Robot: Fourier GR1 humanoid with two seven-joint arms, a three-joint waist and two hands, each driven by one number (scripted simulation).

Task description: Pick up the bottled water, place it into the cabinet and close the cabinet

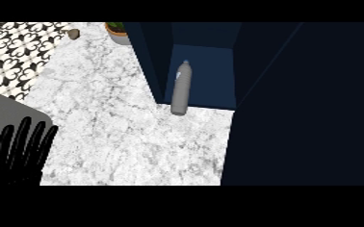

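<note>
One bottled water [180, 89] sits at the cabinet [206, 72] shelf's front edge; left hand [25, 149] rests with fingers straight and spread.

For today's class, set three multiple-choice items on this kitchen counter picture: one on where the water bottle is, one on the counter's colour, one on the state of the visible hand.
1. Where is the bottled water?
A. In the open cabinet
B. In the hand
C. Beside the potted plant

2. What colour is the counter?
A. Plain black
B. White-grey marble
C. Brown wood

3. How is the left hand?
A. Curled round the bottle
B. Pinching the plant
C. Open, fingers straight

Key: 1 A, the bottle sits between the cabinet walls; 2 B, the top is veined pale stone; 3 C, the fingers point up and hold nothing at the lower left edge.
</note>
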